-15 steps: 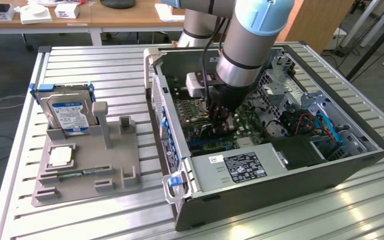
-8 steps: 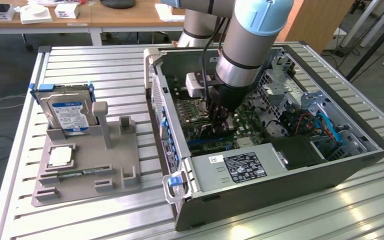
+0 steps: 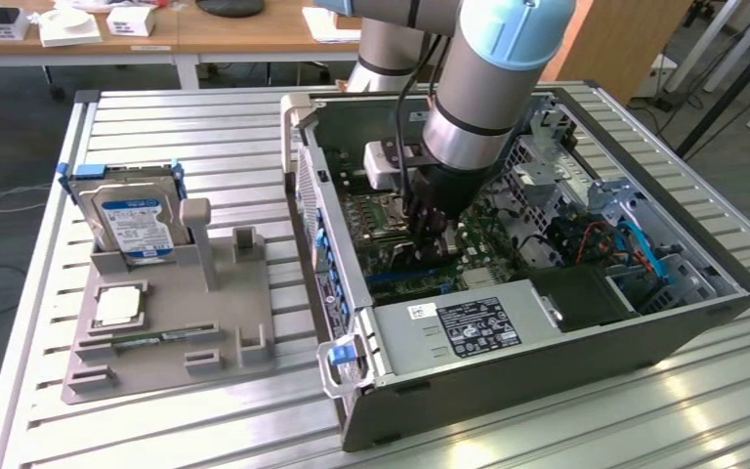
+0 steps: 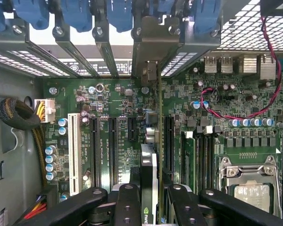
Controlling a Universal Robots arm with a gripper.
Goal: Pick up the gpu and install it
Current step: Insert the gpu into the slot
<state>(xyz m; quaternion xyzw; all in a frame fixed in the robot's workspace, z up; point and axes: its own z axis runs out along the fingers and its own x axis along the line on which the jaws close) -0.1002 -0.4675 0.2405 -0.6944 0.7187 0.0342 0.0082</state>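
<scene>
Item: gpu [image 4: 151,155], edge-on, clamped between the narrowly set fingers of the tool [image 4: 150,207], inside the computer case [image 3: 687,322] just above the motherboard [image 4: 118,108]; step: installation; requirement: bracket toward 12 o'clock, edge aligned with slot, straight seating.

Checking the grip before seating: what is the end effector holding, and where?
The end effector holds the gpu edge-on, clamped on its upper edge, above the motherboard slots.
</scene>
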